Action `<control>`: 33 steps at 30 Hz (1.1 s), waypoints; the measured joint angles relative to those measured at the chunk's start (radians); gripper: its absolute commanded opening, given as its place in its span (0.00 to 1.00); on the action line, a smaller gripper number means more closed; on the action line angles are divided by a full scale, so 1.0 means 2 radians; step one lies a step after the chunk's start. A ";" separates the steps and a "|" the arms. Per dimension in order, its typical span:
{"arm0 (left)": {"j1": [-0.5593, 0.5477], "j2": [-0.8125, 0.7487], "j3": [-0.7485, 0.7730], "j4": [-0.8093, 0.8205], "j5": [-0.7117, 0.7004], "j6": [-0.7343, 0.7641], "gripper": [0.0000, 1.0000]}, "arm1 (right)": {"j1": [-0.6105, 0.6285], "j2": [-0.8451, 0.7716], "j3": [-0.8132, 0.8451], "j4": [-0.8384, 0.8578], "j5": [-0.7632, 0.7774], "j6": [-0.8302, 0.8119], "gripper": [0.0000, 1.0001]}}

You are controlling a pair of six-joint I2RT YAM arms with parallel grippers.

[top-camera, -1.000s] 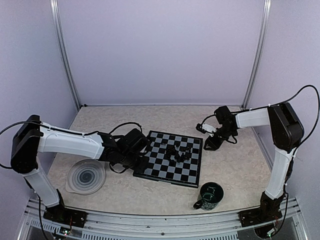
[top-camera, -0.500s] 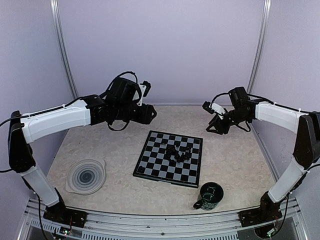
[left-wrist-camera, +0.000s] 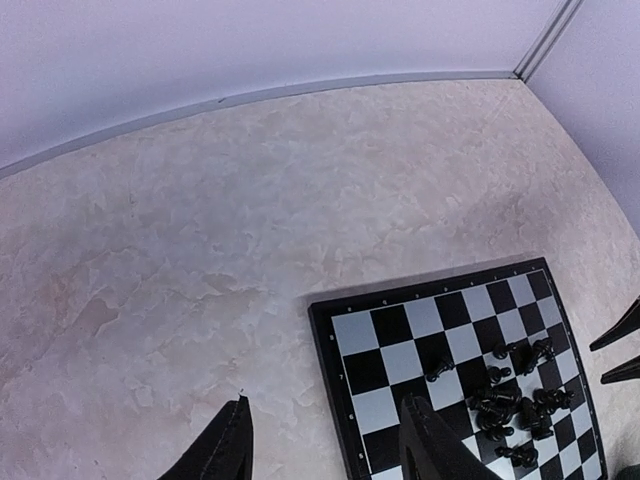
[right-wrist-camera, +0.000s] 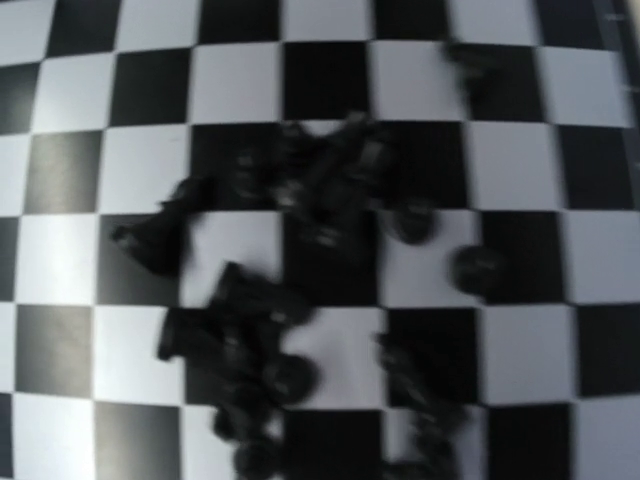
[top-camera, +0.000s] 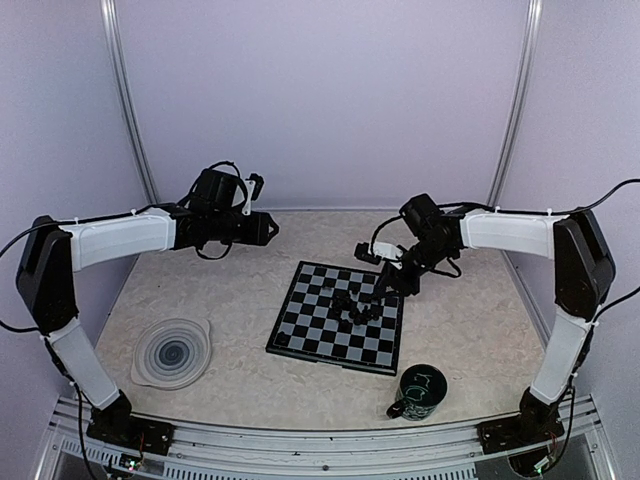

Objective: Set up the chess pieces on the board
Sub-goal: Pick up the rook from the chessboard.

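Observation:
The board (top-camera: 312,330) lies flat at the table's middle. A heap of tiny black chess pieces (top-camera: 358,305) lies tumbled on its right half, with several toppled. My left gripper (top-camera: 266,228) hangs above the bare table behind the board's far left corner. In the left wrist view its fingers (left-wrist-camera: 225,450) stand open with nothing between them, and the board (left-wrist-camera: 390,350) with its pieces (left-wrist-camera: 510,405) lies lower right. My right gripper (top-camera: 386,288) hovers over the board's far right part, beside the heap. Its two tips (left-wrist-camera: 618,355) show apart. The right wrist view is blurred: pieces (right-wrist-camera: 300,200) on squares (right-wrist-camera: 240,80).
A round grey spiral-patterned plate (top-camera: 172,352) sits at the near left. A dark green mug (top-camera: 420,392) stands just off the board's near right corner. Lilac walls close in the back and both sides.
My left arm rose from the board's left edge and swung to the rear left. My right arm came in from the right rear and now hangs over the heap of pieces.

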 measured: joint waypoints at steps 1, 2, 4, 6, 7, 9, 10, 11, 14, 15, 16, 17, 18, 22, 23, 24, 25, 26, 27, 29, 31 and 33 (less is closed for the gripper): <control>-0.002 0.001 0.002 -0.002 0.001 0.002 0.51 | 0.006 0.004 0.001 -0.003 0.002 -0.001 0.35; -0.004 0.001 0.004 -0.002 0.001 0.002 0.51 | 0.011 0.008 0.003 -0.006 0.005 -0.003 0.38; -0.006 0.001 0.009 0.000 0.003 0.003 0.52 | 0.018 0.014 0.004 -0.011 0.010 -0.007 0.41; -0.006 0.000 0.012 0.002 0.006 0.003 0.53 | 0.022 0.018 0.004 -0.017 0.012 -0.009 0.41; -0.006 0.000 0.012 0.002 0.006 0.003 0.53 | 0.024 0.018 0.004 -0.019 0.013 -0.010 0.40; -0.006 0.000 0.012 0.002 0.008 0.003 0.54 | 0.027 0.018 0.004 -0.020 0.014 -0.010 0.36; -0.006 0.000 0.012 0.001 0.010 0.003 0.54 | 0.028 0.018 0.004 -0.019 0.017 -0.010 0.35; -0.006 0.000 0.012 0.001 0.012 0.003 0.54 | 0.030 0.019 0.004 -0.019 0.020 -0.009 0.34; -0.006 0.000 0.012 0.001 0.016 0.002 0.54 | 0.030 0.026 0.006 -0.019 0.029 -0.007 0.29; -0.006 0.000 0.012 0.001 0.018 0.002 0.55 | 0.030 0.032 0.009 -0.019 0.032 -0.005 0.29; -0.006 0.000 0.012 0.001 0.019 0.002 0.55 | 0.030 0.038 0.012 -0.019 0.034 -0.004 0.29; -0.006 0.000 0.013 0.001 0.020 0.002 0.55 | 0.031 0.044 0.016 -0.019 0.035 -0.003 0.29; -0.006 0.000 0.013 0.000 0.021 0.002 0.55 | 0.031 0.048 0.018 -0.019 0.035 -0.003 0.29; -0.006 0.000 0.017 -0.003 0.025 0.002 0.57 | 0.034 0.053 0.020 -0.023 0.035 -0.002 0.30; -0.006 0.000 0.019 -0.004 0.026 0.002 0.58 | 0.035 0.053 0.020 -0.023 0.035 -0.002 0.30; -0.006 0.000 0.020 -0.004 0.026 0.002 0.58 | 0.036 0.053 0.020 -0.024 0.035 -0.002 0.30; -0.006 0.000 0.020 -0.004 0.026 0.002 0.59 | 0.037 0.053 0.020 -0.026 0.035 -0.002 0.30; -0.006 0.000 0.020 -0.004 0.027 0.002 0.59 | 0.038 0.053 0.020 -0.026 0.034 -0.002 0.30; -0.006 0.000 0.021 -0.004 0.028 0.002 0.60 | 0.038 0.053 0.020 -0.027 0.034 -0.002 0.30; -0.006 0.000 0.021 -0.004 0.028 0.002 0.60 | 0.038 0.054 0.020 -0.028 0.032 -0.003 0.31; -0.006 0.000 0.021 -0.004 0.029 0.002 0.60 | 0.039 0.054 0.021 -0.031 0.030 -0.003 0.32; -0.006 0.000 0.021 -0.004 0.030 0.002 0.61 | 0.039 0.054 0.021 -0.033 0.027 -0.004 0.32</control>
